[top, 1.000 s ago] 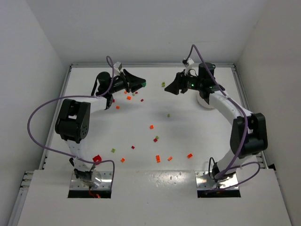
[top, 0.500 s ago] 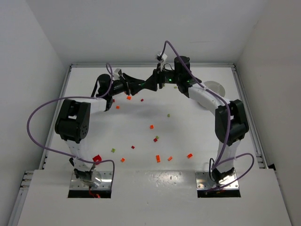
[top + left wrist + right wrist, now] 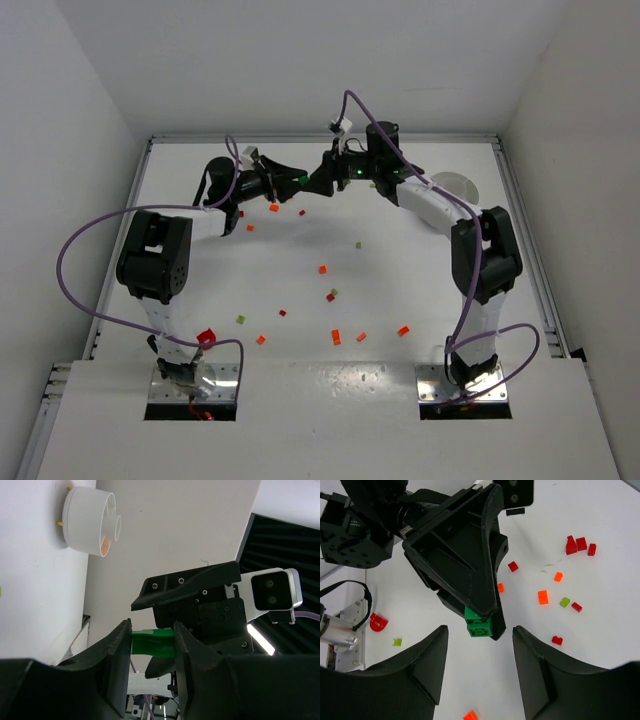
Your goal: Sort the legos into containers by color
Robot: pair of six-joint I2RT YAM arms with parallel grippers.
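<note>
My left gripper (image 3: pixel 296 182) is shut on a green lego (image 3: pixel 303 181), held above the table at the far middle. In the left wrist view the green lego (image 3: pixel 152 642) is pinched between both fingers of that gripper (image 3: pixel 152 628). My right gripper (image 3: pixel 318 183) faces it tip to tip; its jaws stand open either side of the green lego (image 3: pixel 479 625) without touching it. The round white dish (image 3: pixel 452 186) with its containers sits at the far right, seen again as the dish (image 3: pixel 92 521) with something orange in one section. Loose legos (image 3: pixel 322 269) lie scattered mid-table.
Red, orange and green legos (image 3: pixel 543 596) lie below the two grippers. More sit near the front, such as an orange one (image 3: pixel 403 330). A red curved piece (image 3: pixel 207 337) lies by the left arm's base. White walls enclose the table.
The right arm swung left from beside the dish to meet the left gripper, then edged closer. The left gripper kept its hold on the green lego and barely moved.
</note>
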